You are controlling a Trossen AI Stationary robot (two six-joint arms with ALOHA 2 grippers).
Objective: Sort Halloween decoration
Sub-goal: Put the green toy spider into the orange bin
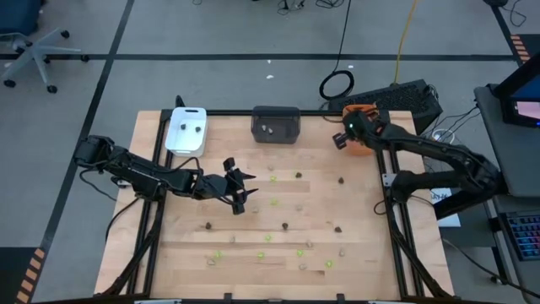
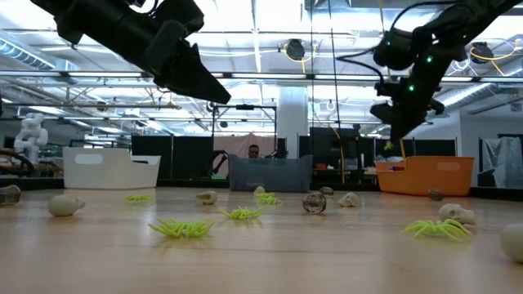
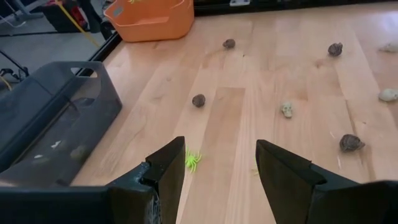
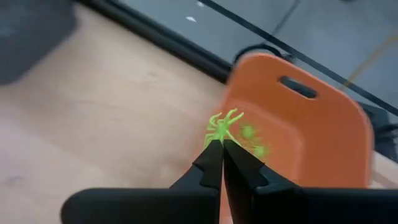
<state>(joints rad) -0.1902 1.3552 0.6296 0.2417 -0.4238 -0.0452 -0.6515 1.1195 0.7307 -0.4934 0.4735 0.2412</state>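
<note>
Clenched on a spiky lime-green plastic spider (image 4: pixel 225 127), the right gripper (image 4: pixel 222 149) hangs over the orange tray (image 4: pixel 323 143) at two o'clock, while the left gripper (image 3: pixel 221 163) hovers spread above bare wood.

We count three trays up top: one white (image 1: pixel 186 131), one grey (image 1: pixel 276 124), one orange (image 1: pixel 361 118). Two arms, so two claws: left (image 1: pixel 240 187), right (image 1: pixel 342 139). Tiny green, brown and beige pieces are too scattered for a sure count.

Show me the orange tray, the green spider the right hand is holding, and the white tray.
orange tray (image 4: pixel 323 143), right wrist view, inner wall.
green spider (image 4: pixel 222 126), right wrist view, body.
white tray (image 1: pixel 186 131), high view, floor.
</note>
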